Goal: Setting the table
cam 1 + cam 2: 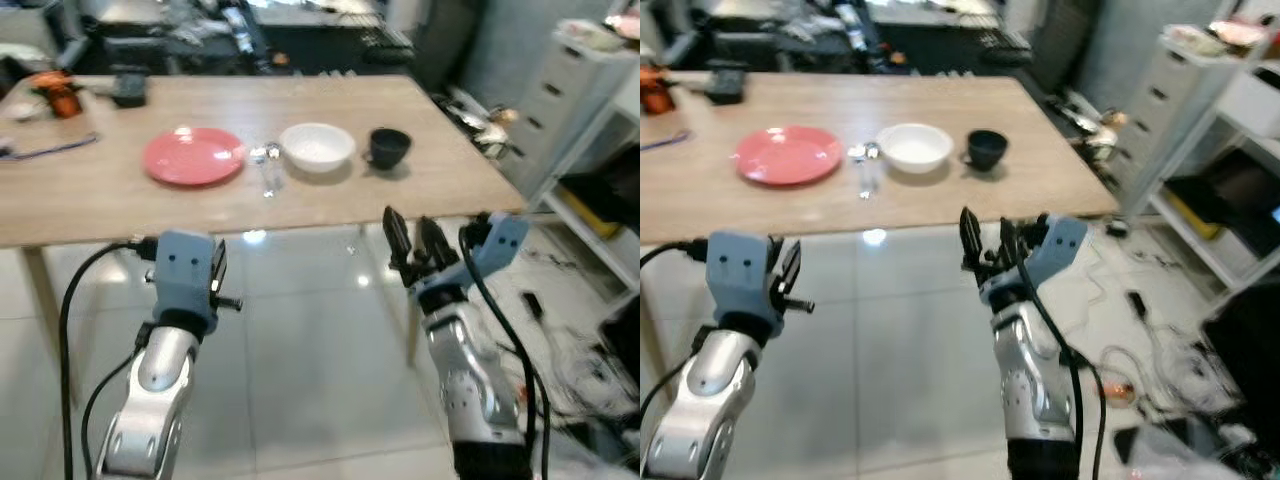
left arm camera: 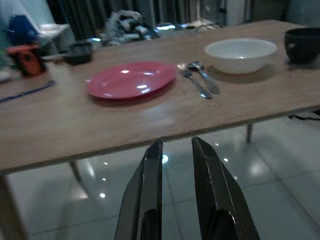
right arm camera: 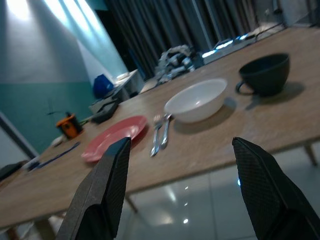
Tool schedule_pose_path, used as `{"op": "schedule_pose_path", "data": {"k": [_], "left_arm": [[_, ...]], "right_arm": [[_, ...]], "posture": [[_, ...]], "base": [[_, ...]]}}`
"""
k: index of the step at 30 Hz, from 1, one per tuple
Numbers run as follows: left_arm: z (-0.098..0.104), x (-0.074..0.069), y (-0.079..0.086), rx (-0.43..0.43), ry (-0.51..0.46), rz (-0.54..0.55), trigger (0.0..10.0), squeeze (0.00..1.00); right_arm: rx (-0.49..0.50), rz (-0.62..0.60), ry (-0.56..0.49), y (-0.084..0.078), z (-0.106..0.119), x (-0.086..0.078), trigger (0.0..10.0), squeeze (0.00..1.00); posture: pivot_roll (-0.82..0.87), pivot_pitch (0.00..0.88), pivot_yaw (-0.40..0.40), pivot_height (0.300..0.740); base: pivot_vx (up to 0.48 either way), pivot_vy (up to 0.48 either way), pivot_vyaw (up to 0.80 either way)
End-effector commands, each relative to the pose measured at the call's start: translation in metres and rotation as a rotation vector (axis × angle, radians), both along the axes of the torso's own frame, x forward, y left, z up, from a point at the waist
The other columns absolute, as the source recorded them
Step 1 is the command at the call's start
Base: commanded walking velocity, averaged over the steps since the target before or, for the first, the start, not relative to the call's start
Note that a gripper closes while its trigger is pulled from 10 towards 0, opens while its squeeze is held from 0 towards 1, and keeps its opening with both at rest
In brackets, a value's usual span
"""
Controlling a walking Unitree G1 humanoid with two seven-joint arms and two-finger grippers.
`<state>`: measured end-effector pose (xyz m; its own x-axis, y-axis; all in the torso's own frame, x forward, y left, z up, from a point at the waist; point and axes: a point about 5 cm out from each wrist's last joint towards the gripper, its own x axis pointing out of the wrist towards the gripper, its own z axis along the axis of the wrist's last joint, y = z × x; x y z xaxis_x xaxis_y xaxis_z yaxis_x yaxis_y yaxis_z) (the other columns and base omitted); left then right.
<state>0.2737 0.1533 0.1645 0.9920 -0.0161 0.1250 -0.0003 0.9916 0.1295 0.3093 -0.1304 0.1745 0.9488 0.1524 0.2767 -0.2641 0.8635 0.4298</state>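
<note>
Table [image 1: 90,215]: wooden, ahead of robot, near edge just beyond both grippers.
Red plate [image 1: 193,156]: flat on table, left of the cutlery.
Fork + spoon [image 2: 198,82]: lying side by side btwn plate and white bowl [image 1: 317,146]; apart from both.
Black cup [image 1: 389,147]: right of bowl, handle toward the bowl.
Done so far: plate, cutlery, bowl, cup sit in one row mid-table. Looks like items are delivered and arranged as a place setting, my judgement only.
Left to do: prob. nothing; cutlery already beside plate, bowl/cup in place; nothing is in hand.
Left gripper [image 2: 177,165]: held over floor short of table edge, fingers narrow w/ a small gap, holding nothing.
Right gripper [image 1: 415,245]: also short of the edge, nearer the cup side, fingers spread wide, holding nothing.
Head views vs wrist: head views give the whole layout, both arms, white drawers [image 1: 565,100] at far right and floor clutter.
Wrist views vs head: left wrist view resolves fork and spoon as two pieces; in head views they're a blurry glint, hard to tell apart. Right wrist view shows cup handle and bowl profile low across the tabletop.
Far-left clutter: orange object [image 1: 58,95] and dark item [image 1: 129,88], too blurred to name.
</note>
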Motion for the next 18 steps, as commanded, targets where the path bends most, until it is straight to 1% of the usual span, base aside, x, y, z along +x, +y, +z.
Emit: {"op": "schedule_pose_path", "data": {"k": [1, 8, 11, 12, 13, 14, 16, 17, 18], "left_arm": [[-0.002, 0.001, -0.002, -0.003, 0.018, -0.006, 10.0, 0.00], [-0.005, 0.001, -0.001, 0.002, 0.034, 0.003, 10.0, 0.00], [-0.017, 0.001, 0.005, 0.022, 0.088, 0.039, 10.0, 0.00], [-0.024, 0.000, 0.008, 0.031, 0.110, 0.048, 10.0, 0.00], [-0.041, -0.004, 0.016, 0.048, 0.163, 0.074, 10.0, 0.00], [-0.041, -0.004, 0.016, 0.048, 0.163, 0.074, 10.0, 0.00], [-0.061, -0.012, 0.027, 0.076, 0.222, 0.109, 10.0, 0.00], [-0.061, -0.012, 0.027, 0.076, 0.222, 0.109, 10.0, 0.00], [-0.084, -0.024, 0.040, 0.099, 0.285, 0.155, 10.0, 0.00]], "right_arm": [[-0.003, 0.011, 0.008, -0.001, -0.002, -0.001, 10.0, 0.00], [-0.003, 0.034, 0.009, 0.001, -0.002, -0.002, 10.0, 0.00], [-0.019, 0.049, 0.021, 0.003, -0.005, -0.003, 10.0, 0.00], [-0.045, 0.056, 0.032, 0.004, -0.009, -0.003, 10.0, 0.00], [-0.103, 0.064, 0.071, 0.001, -0.022, -0.004, 10.0, 0.00], [-0.103, 0.064, 0.071, 0.001, -0.022, -0.004, 10.0, 0.00], [-0.194, 0.042, 0.146, -0.010, -0.046, -0.007, 10.0, 0.00], [-0.194, 0.042, 0.146, -0.010, -0.046, -0.007, 10.0, 0.00], [-0.289, 0.020, 0.230, -0.023, -0.074, -0.011, 10.0, 0.00]], "posture": [[0.03, 0.000, 0.017, 0.740], [0.03, 0.000, 0.017, 0.740], [0.03, 0.000, 0.017, 0.740], [0.03, 0.000, 0.015, 0.740], [0.03, 0.000, 0.015, 0.740], [0.03, 0.000, 0.015, 0.740], [0.02, 0.000, 0.013, 0.740], [0.02, 0.000, 0.013, 0.740], [0.03, 0.000, 0.007, 0.740]], "base": [[0.000, 0.000, 0.00], [0.000, 0.000, 0.00], [0.000, 0.000, 0.00], [0.000, 0.000, 0.00], [0.000, 0.000, 0.00], [0.000, 0.000, 0.00], [0.000, 0.000, 0.00], [0.000, 0.000, 0.00], [0.000, 0.000, 0.00]]}}
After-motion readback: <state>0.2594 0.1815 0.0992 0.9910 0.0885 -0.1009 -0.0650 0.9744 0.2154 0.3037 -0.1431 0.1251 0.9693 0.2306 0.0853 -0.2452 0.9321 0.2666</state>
